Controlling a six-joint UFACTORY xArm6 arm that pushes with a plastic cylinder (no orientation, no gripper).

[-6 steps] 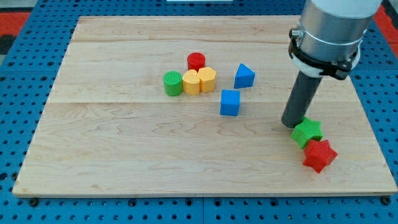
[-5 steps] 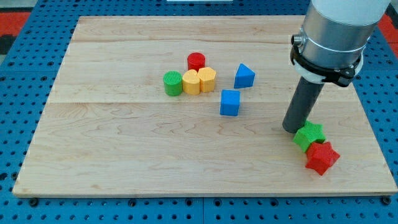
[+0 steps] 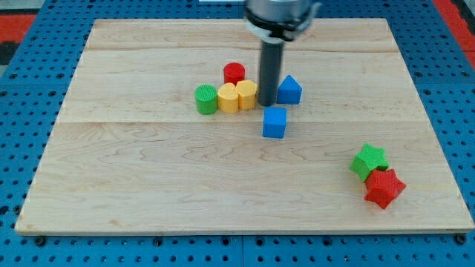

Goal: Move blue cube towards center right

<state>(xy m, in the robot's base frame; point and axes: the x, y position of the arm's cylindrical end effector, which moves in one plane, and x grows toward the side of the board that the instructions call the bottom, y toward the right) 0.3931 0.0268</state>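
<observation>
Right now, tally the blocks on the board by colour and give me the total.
Red: 2, a red cylinder and a red star
Green: 2, a green cylinder and a green star
Yellow: 2, two yellow blocks
Blue: 2, a blue cube and a blue triangular block
Total: 8

wooden board (image 3: pixel 148 185) on blue pegboard (image 3: pixel 22 111), eight blocks

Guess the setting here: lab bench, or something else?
Likely a robot lab bench: a wooden board on a blue perforated base, small coloured blocks such as the blue cube, and my tip beside it.
</observation>
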